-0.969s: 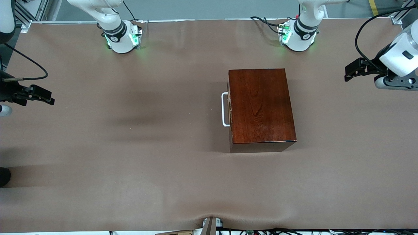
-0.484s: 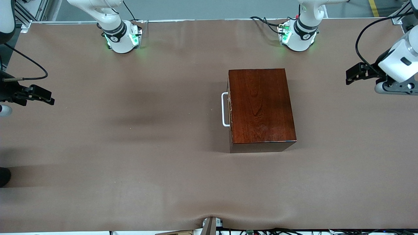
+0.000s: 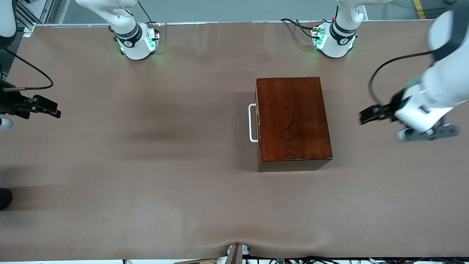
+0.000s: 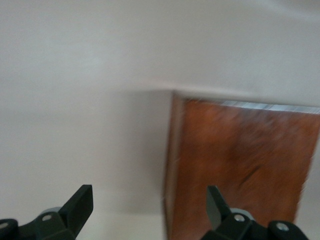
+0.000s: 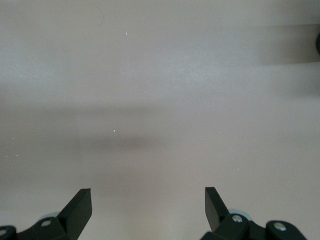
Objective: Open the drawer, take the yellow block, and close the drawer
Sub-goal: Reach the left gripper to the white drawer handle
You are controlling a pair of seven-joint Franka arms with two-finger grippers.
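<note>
The dark reddish-brown wooden box point(image 3: 293, 119) stands on the table, its drawer pushed in; the white bar handle point(image 3: 252, 123) faces the right arm's end. The box also shows in the left wrist view point(image 4: 240, 165). The yellow block is hidden. My left gripper point(image 3: 366, 116) is open and empty, in the air over the table at the left arm's end, beside the box on the side away from the handle; its fingertips point(image 4: 80, 202) frame the box's edge. My right gripper point(image 3: 51, 109) is open and empty, waiting at the right arm's end over bare table point(image 5: 150, 100).
The brown table cover point(image 3: 146, 165) spreads wide on all sides of the box. The arm bases point(image 3: 137, 42) stand along the table's edge farthest from the front camera. A cable point(image 3: 384, 69) hangs from the left arm.
My left arm has swung down and in toward the box from the table's corner; its gripper is now closer to the box. The right arm and the box have not moved.
</note>
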